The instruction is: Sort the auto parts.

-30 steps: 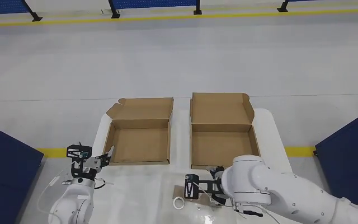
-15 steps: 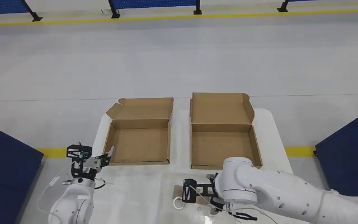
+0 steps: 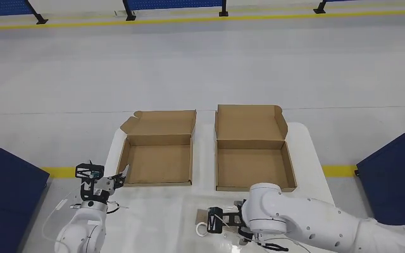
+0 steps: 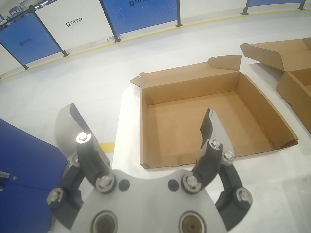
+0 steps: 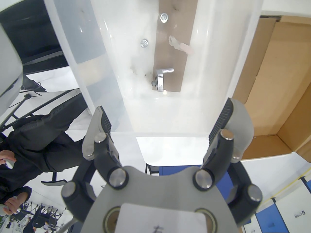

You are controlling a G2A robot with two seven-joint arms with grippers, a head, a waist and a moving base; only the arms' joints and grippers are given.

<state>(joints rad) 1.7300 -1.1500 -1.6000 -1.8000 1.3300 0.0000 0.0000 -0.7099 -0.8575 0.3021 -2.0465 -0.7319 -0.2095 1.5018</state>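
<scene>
I'm seeing a logo (image 4: 139, 0) with lettering repeating across the blue and white panels (image 4: 80, 5); a wrist label (image 5: 161, 219) is showing a cut-off mark.

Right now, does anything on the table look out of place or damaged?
Nothing stands out: the left box and right box sit open, upright and empty, and the white ring lies flat in the clear plastic bin.

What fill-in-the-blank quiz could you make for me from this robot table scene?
1. The left cardboard box and the right cardboard box are both ____.
2. The left gripper and the right gripper both have their fingers spread ____.
3. The white ring lies in the clear plastic bin, closest to the ____ arm's gripper.
Missing words: empty; open; right.
</scene>
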